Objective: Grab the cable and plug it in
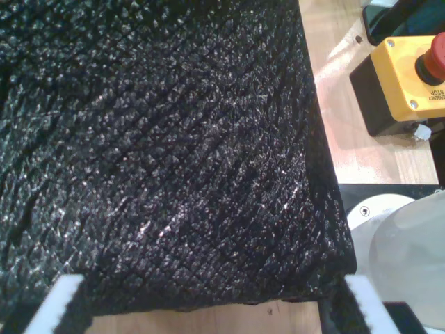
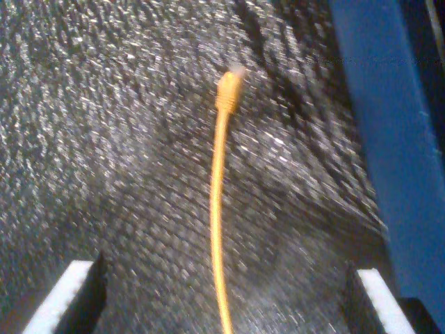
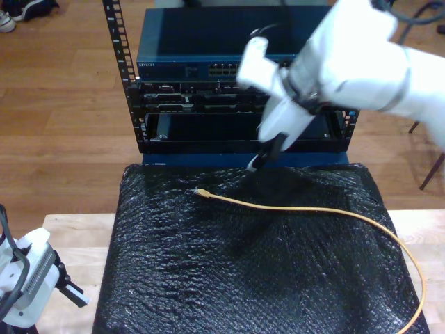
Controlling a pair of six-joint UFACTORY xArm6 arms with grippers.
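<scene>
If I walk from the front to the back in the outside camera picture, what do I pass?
Black mat → yellow cable → my second gripper → rack with the blue switch.

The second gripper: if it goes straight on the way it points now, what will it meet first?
Probably the yellow cable, which runs up between my second gripper's open fingers, lying on the black mat. Height above the mat is unclear, so it may touch the mat together with the cable.
</scene>
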